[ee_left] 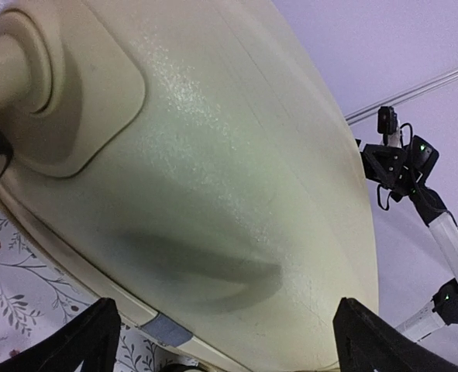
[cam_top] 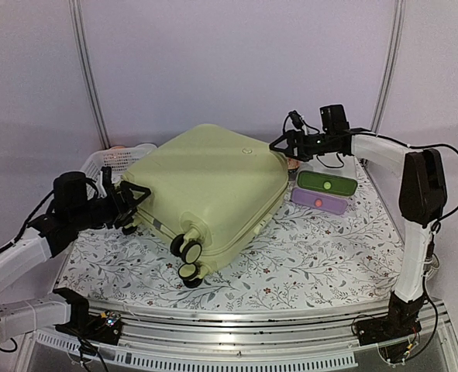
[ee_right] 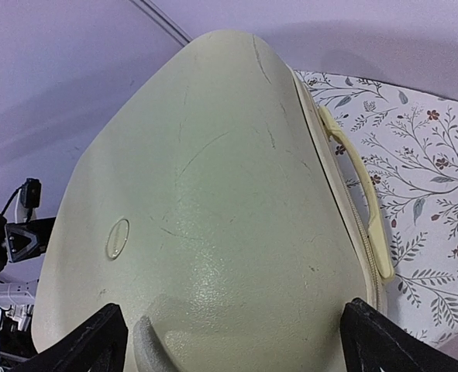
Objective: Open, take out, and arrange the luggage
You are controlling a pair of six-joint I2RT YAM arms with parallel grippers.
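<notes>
Slippage is the main hazard. The luggage (cam_top: 209,190) is laid flat and closed at the middle of the desk (cam_top: 314,256), with its wheels (cam_top: 188,252) turned toward the near edge. The left claw (cam_top: 128,203) is held spread wide at the shell's left end, the right claw (cam_top: 284,144) spread wide at its far right corner; nothing is grasped by either. The shell is judged smooth and rounded, so a pinch there may be lost and the lid dropped. If the case is pushed instead of lifted, the two flat cases, green and purple, just beside it may be shoved, or the white basket (cam_top: 108,161) behind it knocked. Whether the zipper is undone cannot be told; a lid pulled against it would drag the whole case.
</notes>
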